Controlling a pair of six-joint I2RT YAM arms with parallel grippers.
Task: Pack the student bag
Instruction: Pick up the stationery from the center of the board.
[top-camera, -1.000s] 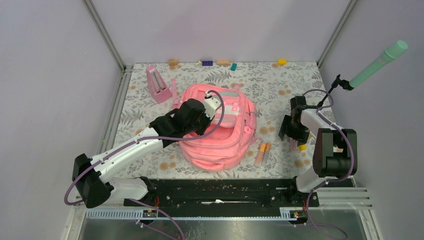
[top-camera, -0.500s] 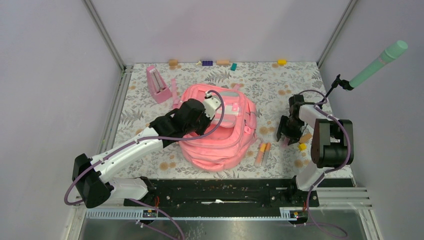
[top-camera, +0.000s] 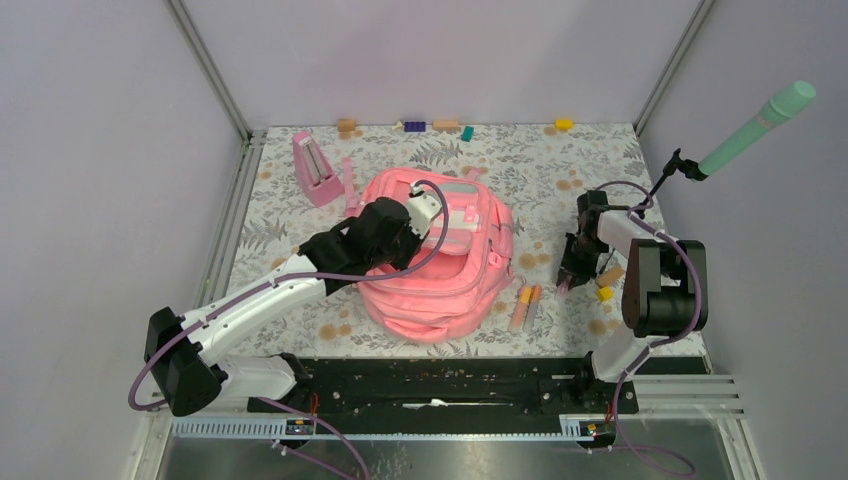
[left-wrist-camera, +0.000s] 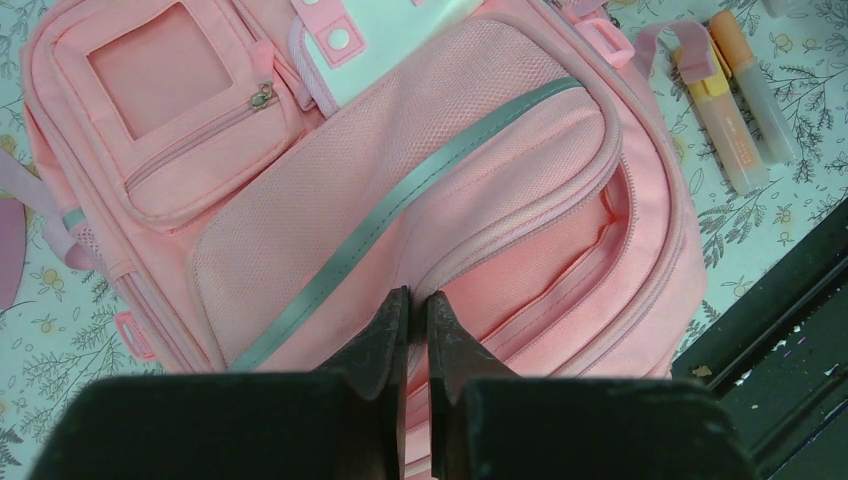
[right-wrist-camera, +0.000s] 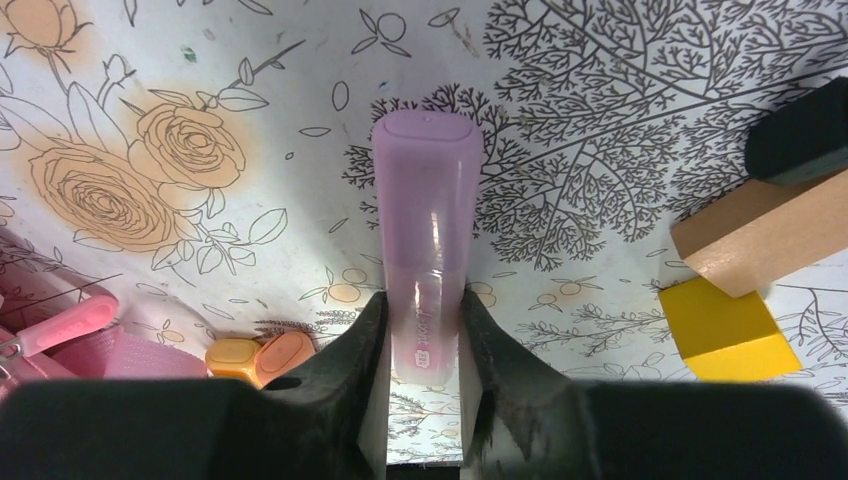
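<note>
The student bag (top-camera: 440, 285) is a big pink backpack lying flat mid-table, pockets up; it fills the left wrist view (left-wrist-camera: 400, 170). My left gripper (top-camera: 440, 222) is over the bag, its jaws (left-wrist-camera: 418, 305) shut on the zip seam of the bag's front compartment. My right gripper (top-camera: 568, 278) is right of the bag, shut on a purple highlighter (right-wrist-camera: 425, 220) that lies flat on the tablecloth; the highlighter's tip shows in the top view (top-camera: 564, 288).
Orange and yellow highlighters (top-camera: 525, 305) lie between the bag and my right gripper. A yellow block (right-wrist-camera: 725, 330) and a wooden block (right-wrist-camera: 760, 235) lie just right of it. A pink triangular stand (top-camera: 316, 168) is at the back left, small blocks (top-camera: 440, 125) at the far edge, and a green microphone (top-camera: 757, 128) at the right.
My right gripper has shifted a little left and turned, with the purple highlighter in it. The left arm and the bag have not moved.
</note>
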